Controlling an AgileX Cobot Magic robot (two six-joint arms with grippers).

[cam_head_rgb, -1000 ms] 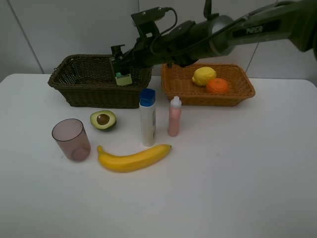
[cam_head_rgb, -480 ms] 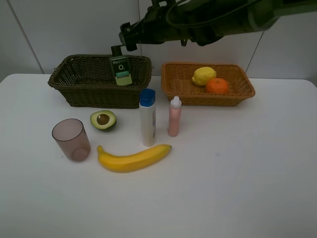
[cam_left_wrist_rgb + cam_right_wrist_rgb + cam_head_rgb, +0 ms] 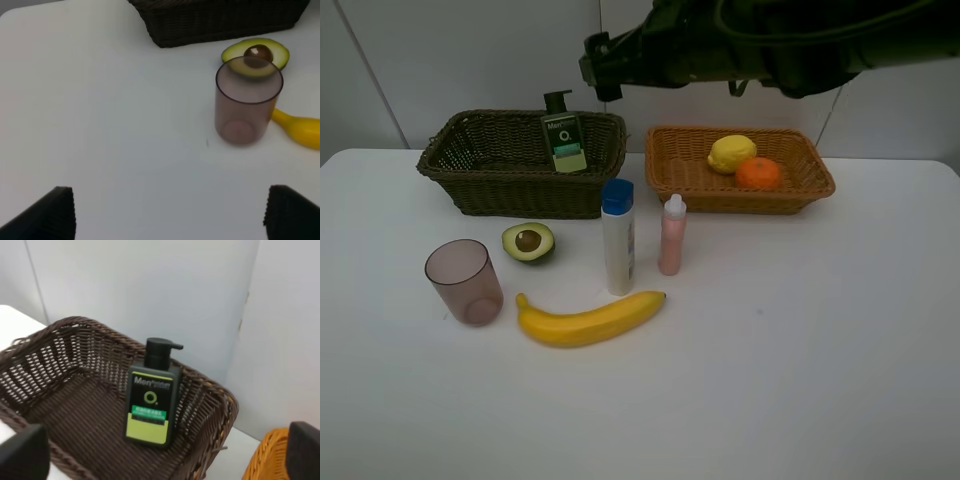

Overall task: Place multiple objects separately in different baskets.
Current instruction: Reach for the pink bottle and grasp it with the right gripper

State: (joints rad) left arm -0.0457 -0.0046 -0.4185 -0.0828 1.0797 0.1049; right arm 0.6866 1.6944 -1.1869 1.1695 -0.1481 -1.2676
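Standing upright at the right end of the dark olive basket [image 3: 470, 185], the dark green pump bottle [image 3: 563, 143] was found ungripped. The right gripper [image 3: 600, 65] was held raised above it, jaws spread and empty, its arm extended level from the right. The left gripper [image 3: 170, 215] was noted spread wide near the mauve cup [image 3: 248, 102].

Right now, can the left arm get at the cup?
Probably yes. The left gripper is open, and only bare table lies between it and the cup; the avocado and banana sit on its far side.
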